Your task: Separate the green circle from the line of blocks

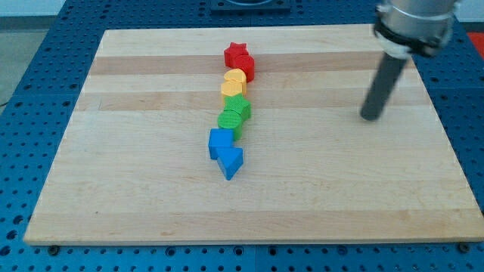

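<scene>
A line of blocks runs down the board's middle. From the view's top: a red star (236, 53), a red block (243, 67), a yellow heart (233, 81), a green block (237, 108), a green circle (229, 122), a blue block (219, 141) and a blue triangle (231, 161). The blocks touch one another. My tip (370, 117) rests on the board far to the view's right of the line, roughly level with the green blocks and apart from all of them.
The wooden board (136, 189) lies on a blue perforated table (30, 113). The arm's grey body (414, 23) hangs over the board's top right corner.
</scene>
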Robot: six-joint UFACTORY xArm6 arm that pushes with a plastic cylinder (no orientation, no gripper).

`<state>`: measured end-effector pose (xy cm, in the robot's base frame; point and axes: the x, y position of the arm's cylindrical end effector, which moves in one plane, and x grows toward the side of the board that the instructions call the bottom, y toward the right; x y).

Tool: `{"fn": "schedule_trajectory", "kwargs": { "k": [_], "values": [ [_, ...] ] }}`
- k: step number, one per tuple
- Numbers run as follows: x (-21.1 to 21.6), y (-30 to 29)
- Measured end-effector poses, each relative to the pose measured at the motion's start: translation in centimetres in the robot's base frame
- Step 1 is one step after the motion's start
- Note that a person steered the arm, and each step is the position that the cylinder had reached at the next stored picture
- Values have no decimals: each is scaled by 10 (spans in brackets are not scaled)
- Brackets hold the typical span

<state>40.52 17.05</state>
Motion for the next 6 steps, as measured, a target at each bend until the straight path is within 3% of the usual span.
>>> {"fn": "schedule_trajectory", "kwargs": {
  "k": [1,2,3,4,6],
  "values": [
    [-37,-52],
    [-22,-113],
    [27,-160],
    [27,-200],
    [32,-218]
  ]
}}
